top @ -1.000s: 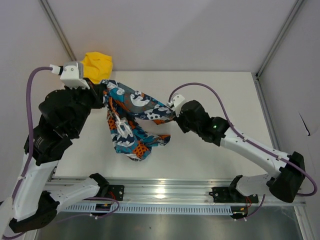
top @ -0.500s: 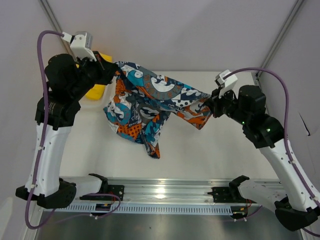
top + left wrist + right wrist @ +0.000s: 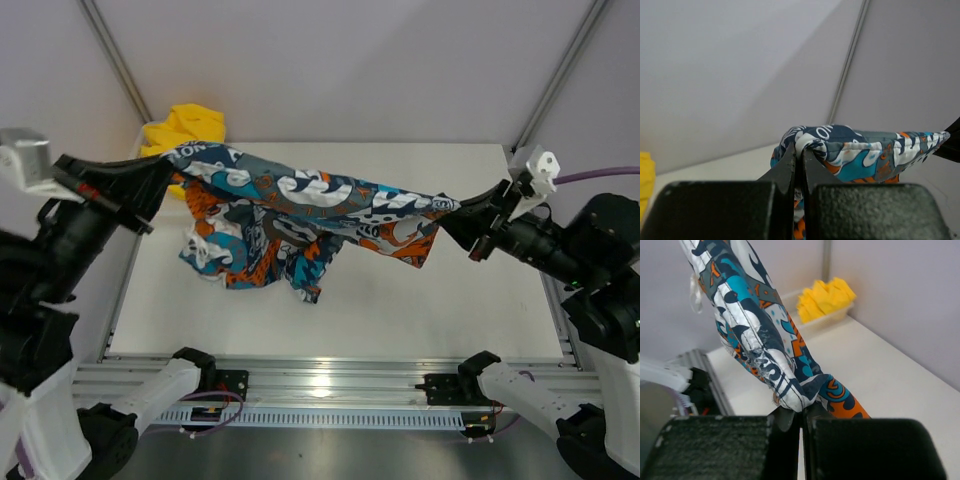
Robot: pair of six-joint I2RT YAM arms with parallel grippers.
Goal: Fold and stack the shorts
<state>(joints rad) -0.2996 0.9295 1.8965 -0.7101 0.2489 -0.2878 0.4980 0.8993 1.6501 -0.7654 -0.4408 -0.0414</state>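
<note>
The printed shorts (image 3: 300, 215), blue, orange, black and white, hang stretched in the air between both grippers, one edge taut, the rest drooping over the table. My left gripper (image 3: 168, 172) is shut on the taut edge's left end; it also shows in the left wrist view (image 3: 800, 150) pinching the printed shorts (image 3: 860, 150). My right gripper (image 3: 452, 212) is shut on the right end, seen in the right wrist view (image 3: 801, 415) gripping the printed shorts (image 3: 760, 340). The yellow shorts (image 3: 185, 127) lie bunched at the table's far left corner, also in the right wrist view (image 3: 825, 297).
The white table (image 3: 450, 300) spreads below the hanging cloth. Grey walls and metal frame posts (image 3: 560, 70) close in the back and sides. The yellow shorts sit in a pale container (image 3: 832, 317) at the far corner.
Both arms have risen and spread apart, pulling the printed shorts from a bunched hang into a wide, taut span. The yellow shorts have not moved.
</note>
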